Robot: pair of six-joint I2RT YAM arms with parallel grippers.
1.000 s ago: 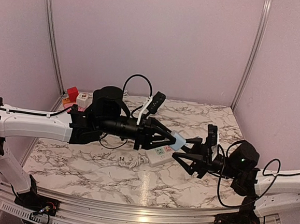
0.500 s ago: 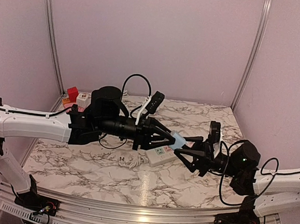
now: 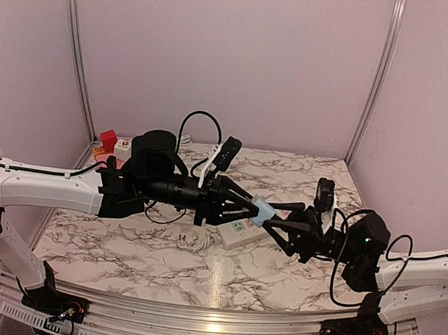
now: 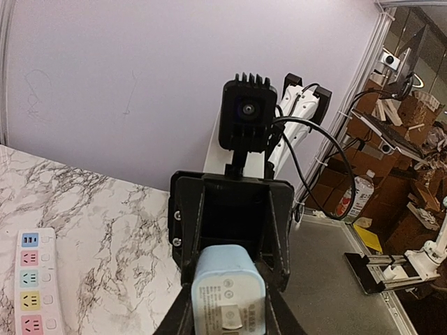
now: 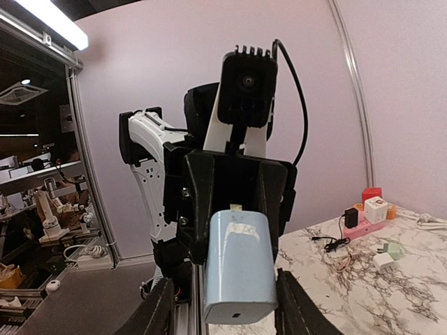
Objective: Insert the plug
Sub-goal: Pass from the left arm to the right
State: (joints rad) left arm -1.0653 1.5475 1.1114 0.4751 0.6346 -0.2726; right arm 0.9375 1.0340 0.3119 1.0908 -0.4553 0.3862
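Two robot arms meet nose to nose above a marbled worktop (image 3: 124,253) inside a pale lilac booth.

The left arm reaches in from the left. Its claw (image 3: 258,210) is closed narrow on a light blue plug (image 3: 265,211) and holds it in the air near the middle of the scene. In the left wrist view the plug's labelled face fills the bottom centre, pinched between the two dark fingers (image 4: 180,317).

The right arm comes in from the right, and its claw (image 3: 274,217) points straight at the left one. Its jaws are partly open and stand one on each side of the plug. In the right wrist view one finger (image 5: 162,310) is clear of the plug's side. The other finger lies close against it, and I cannot tell whether it touches.

A white power strip (image 3: 238,231) lies flat on the worktop, well below and behind the plug. Its sockets face up and its cable trails off to the left. The plug is not in any socket.

At the back left corner of the worktop sits a small red block (image 3: 108,139).
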